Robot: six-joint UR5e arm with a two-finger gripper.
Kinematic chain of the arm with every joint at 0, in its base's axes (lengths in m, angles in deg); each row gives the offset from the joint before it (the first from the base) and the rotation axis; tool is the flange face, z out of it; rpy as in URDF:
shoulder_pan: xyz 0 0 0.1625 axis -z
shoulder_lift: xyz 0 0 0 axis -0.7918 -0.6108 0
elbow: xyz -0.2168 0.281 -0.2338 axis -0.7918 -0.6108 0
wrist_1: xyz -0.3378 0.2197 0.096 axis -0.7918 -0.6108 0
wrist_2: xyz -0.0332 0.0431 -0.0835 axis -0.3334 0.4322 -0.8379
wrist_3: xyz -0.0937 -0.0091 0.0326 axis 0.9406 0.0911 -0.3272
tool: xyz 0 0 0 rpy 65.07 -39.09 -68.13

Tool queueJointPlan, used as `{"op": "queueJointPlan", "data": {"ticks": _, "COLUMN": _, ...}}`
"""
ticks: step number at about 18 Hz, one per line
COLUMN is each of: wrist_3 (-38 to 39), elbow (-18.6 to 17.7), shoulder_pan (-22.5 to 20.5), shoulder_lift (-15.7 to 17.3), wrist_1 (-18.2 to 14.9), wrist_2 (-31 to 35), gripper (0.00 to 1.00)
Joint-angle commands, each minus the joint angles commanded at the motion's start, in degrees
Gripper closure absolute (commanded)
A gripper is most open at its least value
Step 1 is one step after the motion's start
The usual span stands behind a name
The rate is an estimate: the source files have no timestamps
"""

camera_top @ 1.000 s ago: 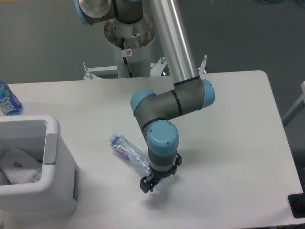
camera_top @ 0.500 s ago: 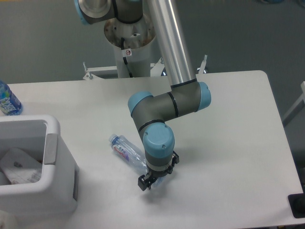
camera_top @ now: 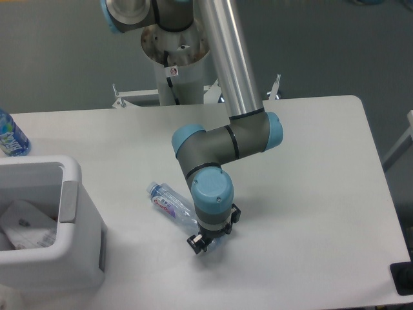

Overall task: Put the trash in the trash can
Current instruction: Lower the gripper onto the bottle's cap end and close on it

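Gripper (camera_top: 201,243) sits low over the table (camera_top: 310,194), just below centre of the frame, right at the lower end of the crushed water bottle (camera_top: 169,206) — I can't tell whether its fingers are spread or pinching. From there the bottle lies slanting up-left. At lower left I see the trash can (camera_top: 71,258), with the crumpled wrapper (camera_top: 24,226) inside it.

No text is legible anywhere. The crushed bottle (camera_top: 169,203) near the middle of the surface carries a red-blue label, and the bottle (camera_top: 11,134) at the far left edge a mostly blue one, both too small to read. A small round red-and-white sticker (camera_top: 173,71) sits on the robot's base column, its sign unclear.
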Motion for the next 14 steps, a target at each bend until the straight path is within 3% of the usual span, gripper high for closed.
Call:
{"op": "queueJointPlan", "data": {"ticks": 9, "wrist_3": -0.2, "elbow": -0.1, "shoulder_pan": -0.1, "shoulder_lift": 1.5, "wrist_1": -0.3, "wrist_2": -0.1, "gripper": 0.38}}
{"op": "queueJointPlan", "data": {"ticks": 14, "wrist_3": -0.2, "elbow": 0.7, "shoulder_pan": -0.5, "shoulder_lift": 5.3, "wrist_1": -0.4, "wrist_2": -0.2, "gripper": 0.38}}
